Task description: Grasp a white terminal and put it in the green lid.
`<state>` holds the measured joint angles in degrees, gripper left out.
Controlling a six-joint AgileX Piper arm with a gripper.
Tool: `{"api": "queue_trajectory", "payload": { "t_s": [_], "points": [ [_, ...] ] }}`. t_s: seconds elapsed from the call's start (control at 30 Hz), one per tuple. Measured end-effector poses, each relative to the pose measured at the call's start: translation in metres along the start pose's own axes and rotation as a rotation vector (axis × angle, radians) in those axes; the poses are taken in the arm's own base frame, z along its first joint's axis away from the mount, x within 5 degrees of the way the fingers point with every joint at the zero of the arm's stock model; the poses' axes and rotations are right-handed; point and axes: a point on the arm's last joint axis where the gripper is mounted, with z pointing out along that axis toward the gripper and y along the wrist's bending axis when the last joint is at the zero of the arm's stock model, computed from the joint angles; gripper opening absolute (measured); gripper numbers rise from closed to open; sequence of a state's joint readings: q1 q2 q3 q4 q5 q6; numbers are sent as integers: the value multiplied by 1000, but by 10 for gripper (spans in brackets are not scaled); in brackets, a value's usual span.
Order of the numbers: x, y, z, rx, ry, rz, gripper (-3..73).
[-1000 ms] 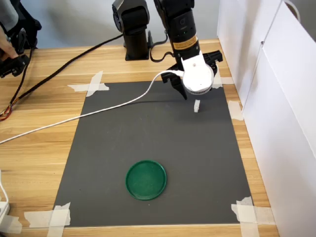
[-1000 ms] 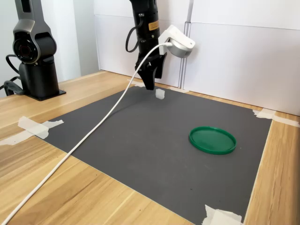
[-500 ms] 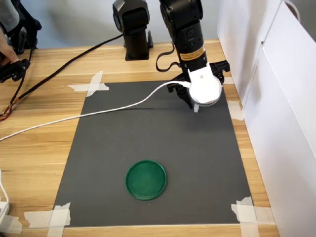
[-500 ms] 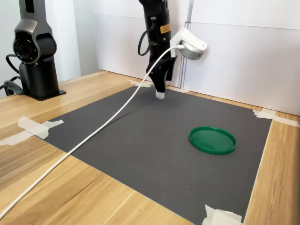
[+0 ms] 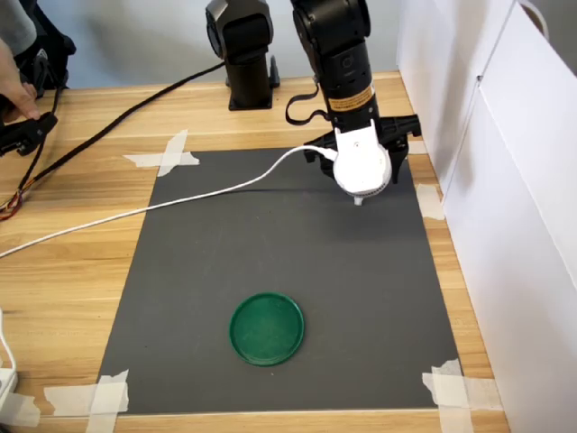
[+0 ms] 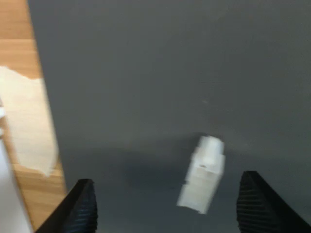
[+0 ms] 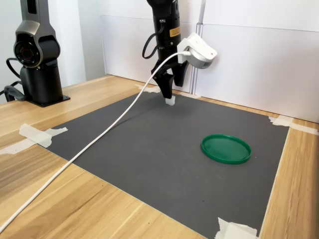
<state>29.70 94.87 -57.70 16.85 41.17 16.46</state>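
The wrist view shows the white terminal (image 6: 203, 174) lying on the dark grey mat (image 6: 155, 73), between the two black fingertips (image 6: 82, 206) of the gripper (image 6: 167, 206), which stand spread wide with clear gaps on both sides of the block and touch nothing. A piece of white tape (image 6: 26, 126) holds the mat's edge to the wooden table (image 6: 14, 58). In the second exterior view the gripper (image 7: 168, 93) points straight down over the terminal (image 7: 170, 101) near the mat's far edge, close to the white wall panels (image 7: 249, 64), with a white camera housing (image 7: 197, 51) on the wrist and a white cable (image 7: 99, 139) trailing across the mat. The green lid (image 7: 226, 148) sits flat on the mat, well apart from the terminal, toward the second exterior view's right. In the first exterior view the lid (image 5: 267, 328) lies near the mat's near edge, and a person's hand (image 5: 13, 86) shows at the first exterior view's left.
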Motion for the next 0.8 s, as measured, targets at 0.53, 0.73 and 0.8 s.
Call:
{"api": "queue_trajectory", "payload": {
  "t_s": [0.53, 0.73, 0.8],
  "points": [
    [5, -8, 8, 25, -27, -12, 613],
    [4, -9, 12, 32, -26, -9, 509],
    [4, -10, 15, 38, -18, -7, 493]
  ]
}}
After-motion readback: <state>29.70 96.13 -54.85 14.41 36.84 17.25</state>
